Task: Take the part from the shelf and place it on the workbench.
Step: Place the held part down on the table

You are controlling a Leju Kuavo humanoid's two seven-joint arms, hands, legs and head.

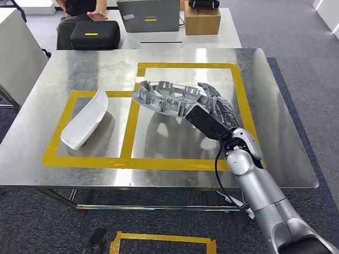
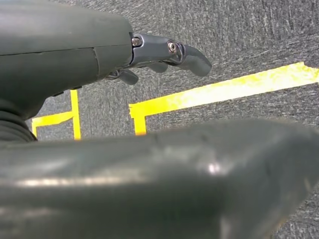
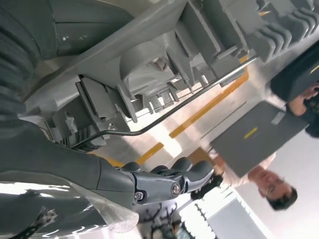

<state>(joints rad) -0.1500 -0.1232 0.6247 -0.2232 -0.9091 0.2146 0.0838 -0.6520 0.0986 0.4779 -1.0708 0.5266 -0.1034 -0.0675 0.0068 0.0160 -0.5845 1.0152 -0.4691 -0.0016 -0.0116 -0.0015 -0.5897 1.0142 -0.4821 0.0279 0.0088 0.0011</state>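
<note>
Part [image 1: 168,98], grey and ribbed, is hanging just above the workbench [image 1: 47,116] inside the yellow tape outline [image 1: 235,79], with the right hand [image 1: 214,108] gripping its end. Left hand [image 2: 165,52] is holding nothing, fingers apart, over grey carpet [image 2: 244,40].

Right arm [image 1: 259,190]: silver, enters my head view from the lower right and reaches forward and to the left, over the table. Dark wrist section ahead of a rounded silver joint, with a black cable looping beneath it.

Right hand [image 1: 214,108]: dark fingers extended forward, gripping the grey ribbed part [image 1: 168,98] at its near end and holding it clear of the surface, tilted. In my right wrist view, thumb and fingers [image 3: 169,181] sit on opposite faces of the part.

Left hand [image 2: 161,52]: hanging low. Fingers slightly curled and apart, nothing in them.
</note>
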